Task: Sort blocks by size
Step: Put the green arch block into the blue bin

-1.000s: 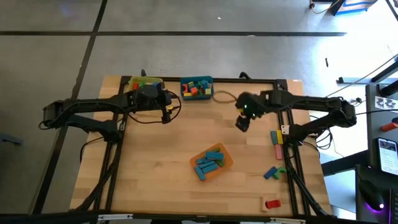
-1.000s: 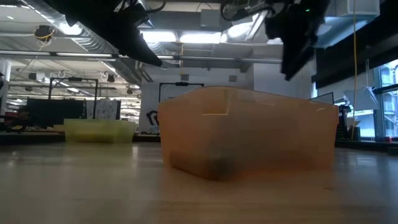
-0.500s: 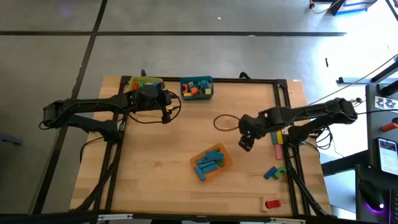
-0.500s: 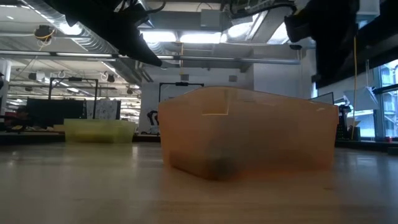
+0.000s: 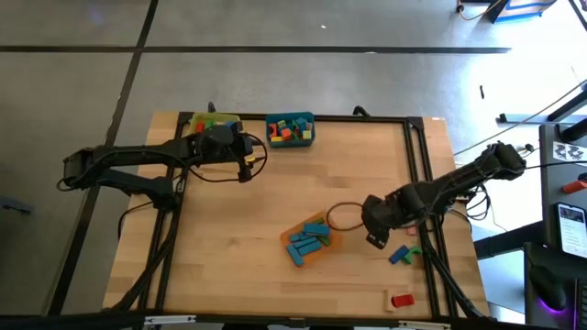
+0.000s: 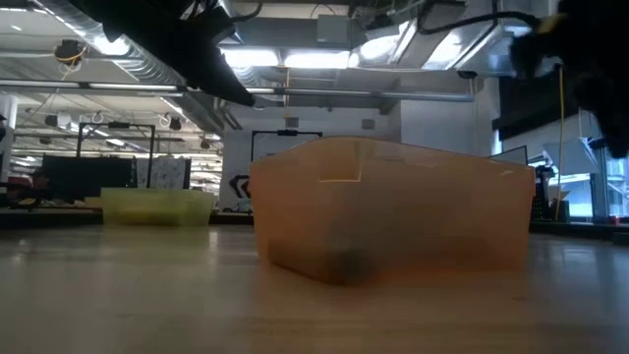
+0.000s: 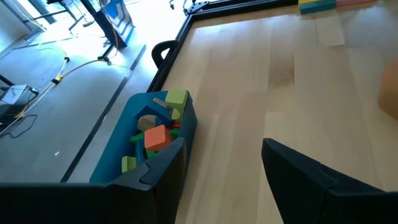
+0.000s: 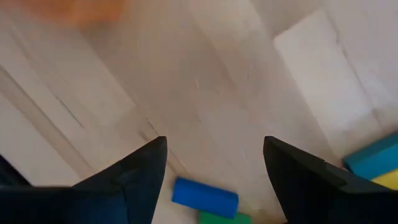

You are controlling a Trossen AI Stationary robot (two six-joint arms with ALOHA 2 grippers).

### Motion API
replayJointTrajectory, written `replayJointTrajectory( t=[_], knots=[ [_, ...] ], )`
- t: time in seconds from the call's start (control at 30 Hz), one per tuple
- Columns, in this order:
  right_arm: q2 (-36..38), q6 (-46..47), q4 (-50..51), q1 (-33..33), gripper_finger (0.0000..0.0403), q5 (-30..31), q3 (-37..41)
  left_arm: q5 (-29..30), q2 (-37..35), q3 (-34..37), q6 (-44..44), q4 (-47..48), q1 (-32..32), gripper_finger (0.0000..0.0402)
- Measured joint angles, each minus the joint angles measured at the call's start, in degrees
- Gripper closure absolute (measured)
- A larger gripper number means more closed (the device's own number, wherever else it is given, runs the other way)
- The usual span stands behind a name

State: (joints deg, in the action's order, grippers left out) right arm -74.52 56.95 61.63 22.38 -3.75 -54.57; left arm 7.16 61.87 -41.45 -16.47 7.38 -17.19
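Wooden table [image 5: 238, 229], orange bin [image 5: 312, 240] central, right gripper [image 5: 375, 240] beside it, red block near the near edge.

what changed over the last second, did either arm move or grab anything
The right tool swung from the far middle of the table, near the teal bin, toward the near right, and now hangs open and empty beside the orange bin, over the loose blue block. Nothing was grabbed or let go. The left tool stayed open by the far bins, and the bins and the loose blocks did not shift.
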Motion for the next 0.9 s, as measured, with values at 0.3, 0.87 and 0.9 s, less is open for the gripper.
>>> replayJointTrajectory(
  t=[0.3, 0.87, 0.9],
  knots=[
    [0.0, -2.9, 0.2, 9.6, 0.0136, 0.0, 4.9, 0.0, 0.0, 0.0, 0.0, 1.1, 0.0, 0.0205],
    [0.0, -2.9, 5.6, 26.2, 0.0136, -1.2, 6.7, 0.0, 0.0, 0.0, 0.2, 1.0, 0.0, 0.0205],
    [0.0, -2.9, 5.6, 26.8, 0.0136, -1.3, 6.7, 0.0, 0.0, 0.0, 0.2, 1.0, 0.0, 0.0205]
  ],
)
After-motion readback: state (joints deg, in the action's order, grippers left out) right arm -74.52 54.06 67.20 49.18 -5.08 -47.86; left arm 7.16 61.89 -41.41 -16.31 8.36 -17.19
